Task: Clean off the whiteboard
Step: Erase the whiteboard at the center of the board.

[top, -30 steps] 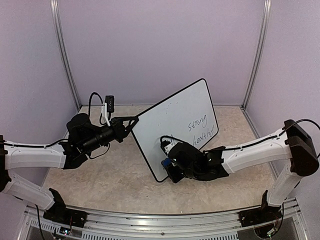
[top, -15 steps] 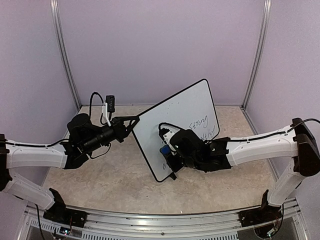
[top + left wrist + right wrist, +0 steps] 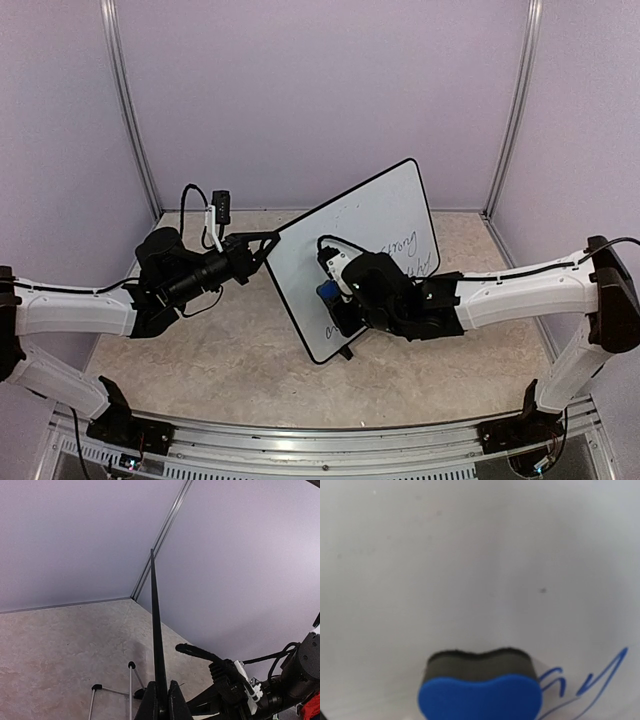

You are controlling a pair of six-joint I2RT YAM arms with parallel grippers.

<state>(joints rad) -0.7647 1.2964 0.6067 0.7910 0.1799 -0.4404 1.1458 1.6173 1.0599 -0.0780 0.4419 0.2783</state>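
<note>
The whiteboard (image 3: 350,225) stands tilted on the table, with dark handwriting (image 3: 400,245) on its right half. My left gripper (image 3: 268,240) is shut on the board's left rim. In the left wrist view the board (image 3: 155,630) shows edge-on as a thin black line running up from my left gripper (image 3: 163,686). My right gripper (image 3: 333,297) holds a black-and-blue eraser (image 3: 326,292) against the board's lower left face. The right wrist view shows the eraser (image 3: 479,690) flat on the white surface (image 3: 470,555), blue strokes (image 3: 582,685) just to its right; its fingers are hidden.
The board's stand legs with black feet (image 3: 131,665) rest on the beige tabletop (image 3: 230,340) behind it. Purple walls and metal corner posts (image 3: 128,110) close in the back and sides. An aluminium rail (image 3: 320,455) runs along the near edge.
My right gripper has slid the eraser up the board's lower left face, away from the bottom corner. The left arm and the board have stayed still.
</note>
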